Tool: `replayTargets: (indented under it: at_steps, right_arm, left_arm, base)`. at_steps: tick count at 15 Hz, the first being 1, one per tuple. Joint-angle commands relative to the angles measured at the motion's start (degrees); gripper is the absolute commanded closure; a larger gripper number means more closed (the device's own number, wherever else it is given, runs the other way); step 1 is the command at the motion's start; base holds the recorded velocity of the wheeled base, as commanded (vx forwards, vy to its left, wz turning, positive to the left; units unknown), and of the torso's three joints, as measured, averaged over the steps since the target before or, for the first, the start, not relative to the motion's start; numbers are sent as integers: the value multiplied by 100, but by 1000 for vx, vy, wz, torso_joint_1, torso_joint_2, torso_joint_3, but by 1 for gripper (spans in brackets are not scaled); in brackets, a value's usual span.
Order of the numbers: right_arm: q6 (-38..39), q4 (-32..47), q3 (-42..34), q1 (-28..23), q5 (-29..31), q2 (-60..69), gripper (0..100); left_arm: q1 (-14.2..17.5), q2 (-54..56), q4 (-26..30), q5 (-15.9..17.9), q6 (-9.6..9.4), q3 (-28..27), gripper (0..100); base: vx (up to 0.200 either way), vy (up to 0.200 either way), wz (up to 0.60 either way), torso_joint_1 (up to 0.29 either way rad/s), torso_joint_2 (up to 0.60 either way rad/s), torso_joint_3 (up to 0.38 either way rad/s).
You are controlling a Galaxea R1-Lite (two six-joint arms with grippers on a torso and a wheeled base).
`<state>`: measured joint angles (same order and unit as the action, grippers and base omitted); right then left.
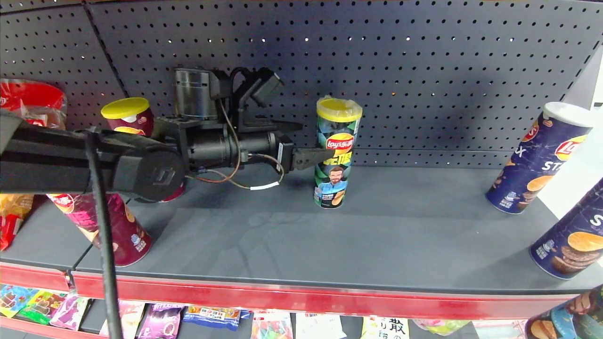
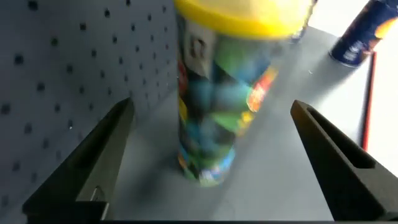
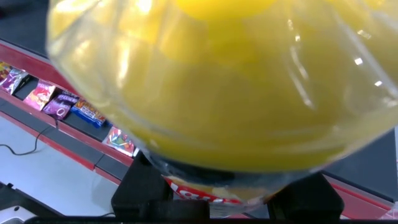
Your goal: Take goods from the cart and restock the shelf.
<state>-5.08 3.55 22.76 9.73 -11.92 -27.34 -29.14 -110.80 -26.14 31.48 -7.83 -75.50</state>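
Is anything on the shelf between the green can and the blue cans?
No, the head view shows bare shelf between green can and blue cans.

A chip can [image 3: 224,93] sits right up against the lens, its yellow lid under a clear plastic cover and a strip of red label just showing beneath the lid. The right gripper [image 3: 227,196] clasps it, with a dark finger [image 3: 140,193] on each side of the can's body. Farther off, past the can, runs a red shelf edge [image 3: 22,53], and bright snack packets [image 3: 62,102] lie in a row on a lower shelf. Beyond is grey floor [image 3: 37,171] with a thin dark cable [image 3: 13,149] lying on it.
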Motion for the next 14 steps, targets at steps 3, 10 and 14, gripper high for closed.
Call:
replayTargets:
  at_steps: [3,10,14]
  right_arm:
    - [-1,-3,0,3,-3,-96,100]
    - [7,-3,0,3,6,-148,100]
    - [16,-3,-17,-6,6,-140,100]
  left_arm:
    - [-57,-653,21,52,9,-870,0]
    - [-303,-820,38,69,53,-1064,0]
    - [-409,-1075,65,-115,62,-1547,0]
  base:
    - [0,0,0,0,0,0]
    - [0,0,0,0,0,0]
    - [0,0,0,0,0,0]
